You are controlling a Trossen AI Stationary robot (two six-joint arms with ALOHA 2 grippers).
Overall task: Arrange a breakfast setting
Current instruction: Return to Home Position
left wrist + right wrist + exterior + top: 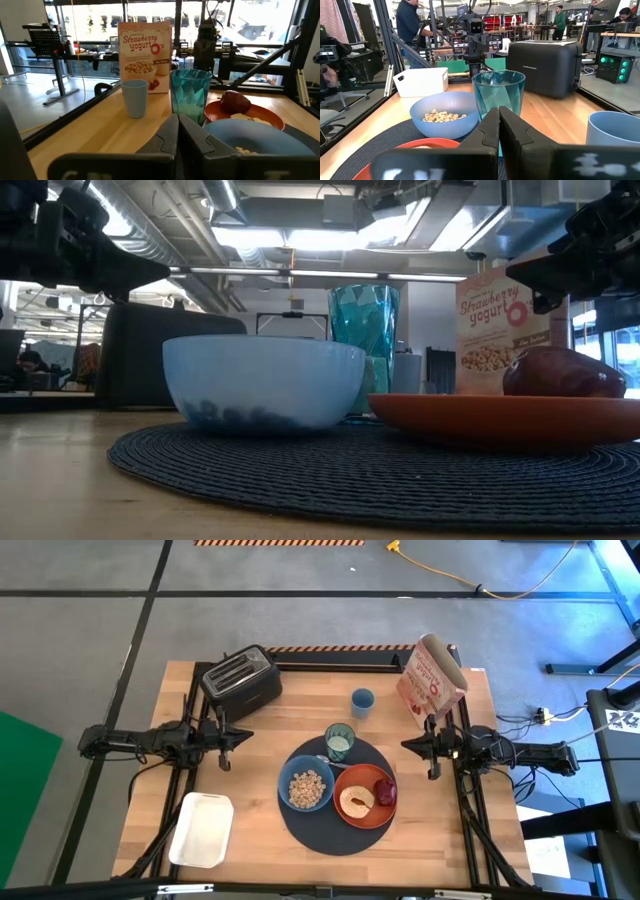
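A round dark blue-grey mat (335, 830) lies at the table's middle near side. On it stand a blue bowl (306, 789) with cereal, an orange plate (364, 797) with round toasted bread (355, 802) and a dark-red fruit (385, 790), and a teal glass (340, 742) at the mat's far edge. The spoon's handle (318, 757) shows beside the glass. My left gripper (226, 743) is shut and empty, left of the mat. My right gripper (431, 748) is shut and empty, right of the mat. Both hang above the table.
A black toaster (241, 680) stands at the far left, a cereal box (430, 678) at the far right, a small light-blue cup (362, 701) between them. A white tray (202, 829) lies at the near left. People stand in the room beyond the table.
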